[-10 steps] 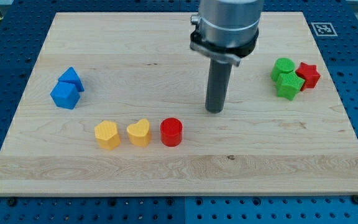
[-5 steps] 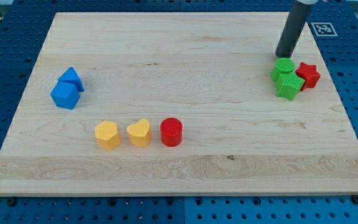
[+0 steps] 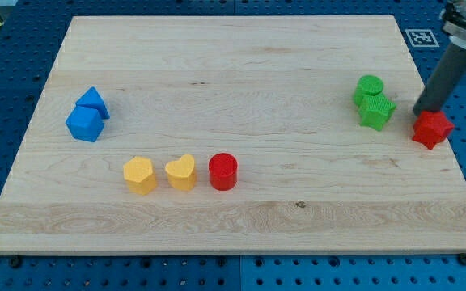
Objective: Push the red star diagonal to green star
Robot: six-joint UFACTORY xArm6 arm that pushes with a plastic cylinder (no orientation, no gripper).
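The red star [image 3: 432,129] lies near the board's right edge, below and to the right of the green star [image 3: 376,110]. A green cylinder [image 3: 369,87] touches the green star from above. My tip [image 3: 424,111] is just above the red star, at its upper left, and seems to touch it. The dark rod rises from there to the view's top right corner.
Two blue blocks [image 3: 86,115] sit together at the left. Two yellow blocks [image 3: 139,175] [image 3: 180,172] and a red cylinder [image 3: 223,171] form a row at the lower middle. The wooden board [image 3: 233,218] ends just right of the red star.
My tip swept from the board's middle to the top right, then down behind the red star. The red star slid down and to the right, away from the green blocks.
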